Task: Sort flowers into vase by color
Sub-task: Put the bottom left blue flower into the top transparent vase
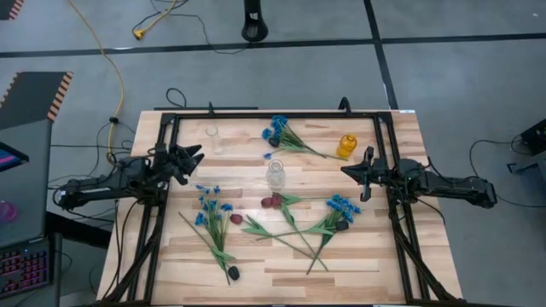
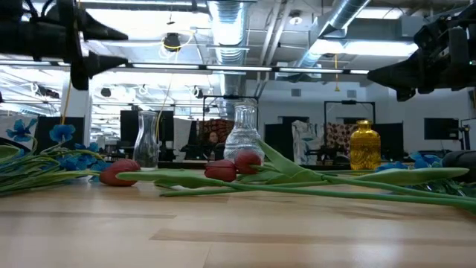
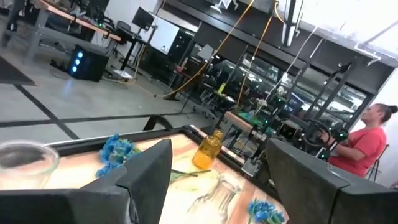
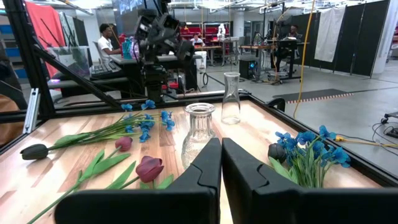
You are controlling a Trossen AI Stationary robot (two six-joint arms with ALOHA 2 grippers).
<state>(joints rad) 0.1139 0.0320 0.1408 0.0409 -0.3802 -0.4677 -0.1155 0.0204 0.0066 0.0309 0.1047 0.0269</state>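
Pale wood-plank table [image 1: 171, 256] from above: blue, red and near-black flowers [image 1: 290, 223] lie scattered, none in the ribbed glass vase [image 1: 275, 173]. Low view: smooth red buds [image 2: 119, 172]. Wrist views: left gripper [image 3: 217, 180] spread open and empty, right gripper [image 4: 221, 163] clenched on nothing.

1. A pale wooden bench [image 1: 179, 264] is sitting inside a black frame [image 1: 388, 247].
2. Three vases are standing on it: a clear vase [image 1: 213, 139] near the far edge, a cut-glass vase [image 1: 275, 173] at the middle, and a yellow vase [image 1: 346, 146] toward the right.
3. Blue flowers [image 1: 207, 211], red rosebuds [image 1: 271, 202] and dark buds [image 1: 233, 273] are lying loose across the boards.
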